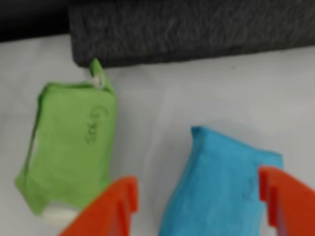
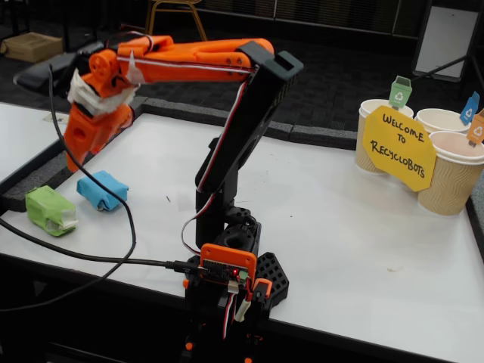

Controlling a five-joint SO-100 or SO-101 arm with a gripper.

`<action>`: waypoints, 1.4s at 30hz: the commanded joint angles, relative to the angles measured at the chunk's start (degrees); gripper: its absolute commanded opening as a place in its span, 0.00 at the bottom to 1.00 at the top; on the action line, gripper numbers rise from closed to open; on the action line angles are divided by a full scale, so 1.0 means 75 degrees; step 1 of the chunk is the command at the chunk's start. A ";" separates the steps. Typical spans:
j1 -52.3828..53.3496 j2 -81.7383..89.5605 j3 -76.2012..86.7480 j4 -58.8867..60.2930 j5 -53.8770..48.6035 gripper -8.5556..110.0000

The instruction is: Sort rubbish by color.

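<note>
Blue lump: it lies on the white counter, directly under your hand in the wrist view. In the fixed view it sits at the counter's left end, just right of the green lump.
Green lump: it lies beside the blue one, apart from it, outside your left finger. White tape shows at its lower end and at the top corner.
Orange lump: you cannot see one in either view.
Handling, as a judgement: both lumps look like crumpled, paper-wrapped packets, so expect them to be light, soft and a little crushable. The paper should not be slippery. Squeeze gently; a hard pinch would likely dent the packet.
Where to take hold: grip the blue lump across its short width, near the middle, away from the pointed top corner.
Long axis: in the wrist view each lump is oblong and runs roughly top to bottom. The blue one leans slightly, its top toward the right.
Hand: it is spread. One orange finger shows at each side of the blue lump, with no contact that you can confirm.
Height: in the fixed view the hand hangs above the lumps.
Cups: they stand at the far right corner, well apart from the lumps, behind a yellow sign.
Step in hand, as a judgement: you are lining up to descend on the blue lump.
</note>
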 commanded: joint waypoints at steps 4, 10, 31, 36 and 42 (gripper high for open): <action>0.0492 0.0164 0.0234 -0.0504 0.0270 0.21; 0.0984 0.0164 0.0668 -0.0797 0.0270 0.23; 0.0305 -0.0082 0.0879 -0.1195 0.0270 0.24; 0.0422 -0.0539 0.0762 -0.1184 0.0270 0.23; 0.0422 -0.1020 0.0621 -0.1430 0.0270 0.23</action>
